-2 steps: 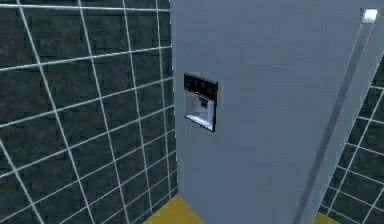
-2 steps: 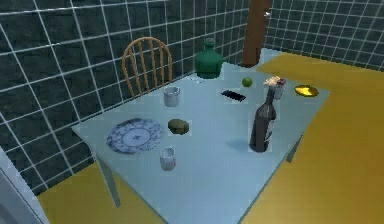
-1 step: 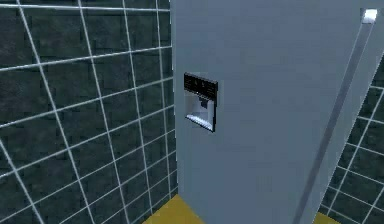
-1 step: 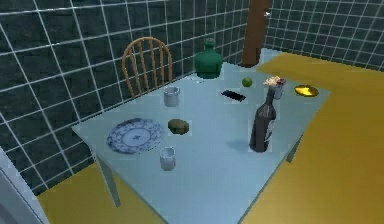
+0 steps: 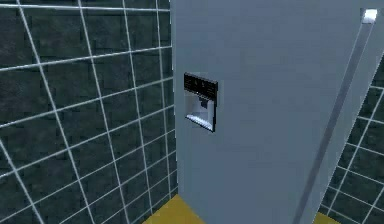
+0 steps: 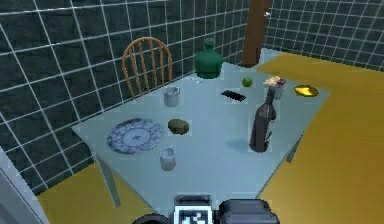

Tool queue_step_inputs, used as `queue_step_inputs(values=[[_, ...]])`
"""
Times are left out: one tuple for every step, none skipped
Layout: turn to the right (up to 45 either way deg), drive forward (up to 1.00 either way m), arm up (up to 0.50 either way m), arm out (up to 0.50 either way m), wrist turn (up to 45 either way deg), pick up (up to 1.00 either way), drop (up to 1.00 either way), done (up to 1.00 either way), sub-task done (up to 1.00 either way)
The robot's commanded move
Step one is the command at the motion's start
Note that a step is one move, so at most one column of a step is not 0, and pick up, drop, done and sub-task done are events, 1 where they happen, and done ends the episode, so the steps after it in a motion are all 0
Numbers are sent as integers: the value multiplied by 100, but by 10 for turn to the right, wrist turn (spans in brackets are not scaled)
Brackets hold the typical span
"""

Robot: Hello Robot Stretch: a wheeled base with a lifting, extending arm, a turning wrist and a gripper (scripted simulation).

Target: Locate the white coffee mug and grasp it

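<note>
Arm side view: a pale blue-grey counter (image 6: 215,150) is seen standing on a yellow floor, with dark tiled walls behind it. A wooden chair (image 6: 147,62) is set at its far edge.

Two small pale vessels are seen upright on the counter. The one judged to be the white coffee mug (image 6: 172,96) is placed near the far edge, just in front of the chair. A smaller pale cup (image 6: 168,157) is placed near the near edge. Between them a brown potato (image 6: 179,126) is found, and beside it, toward the picture's left, a patterned plate (image 6: 135,135). A dark bottle (image 6: 262,125) is stood toward the right, and a green vase (image 6: 207,61) at the far edge.

At the bottom edge a white marker square (image 6: 192,211) is seen, with a dark wrist body (image 6: 152,218) to its right, by which the jaws are carried. The mug is placed straight up the picture from there, well apart, with the smaller cup and the potato lying in between. A long reach outward is judged to be needed.

The far end of the jaws cannot be made out, so their state, and whether anything is held, cannot be told.

Forward view: a grey refrigerator (image 5: 270,110) with a door dispenser (image 5: 200,100) is shown against a tiled wall.
</note>
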Motion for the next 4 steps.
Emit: queue_step_inputs(values=[[0,0,0,32,0,0,0,0,0],[0,0,0,0,450,0,0,0,0],[0,0,0,0,450,0,0,0,0],[0,0,0,0,450,0,0,0,0]])
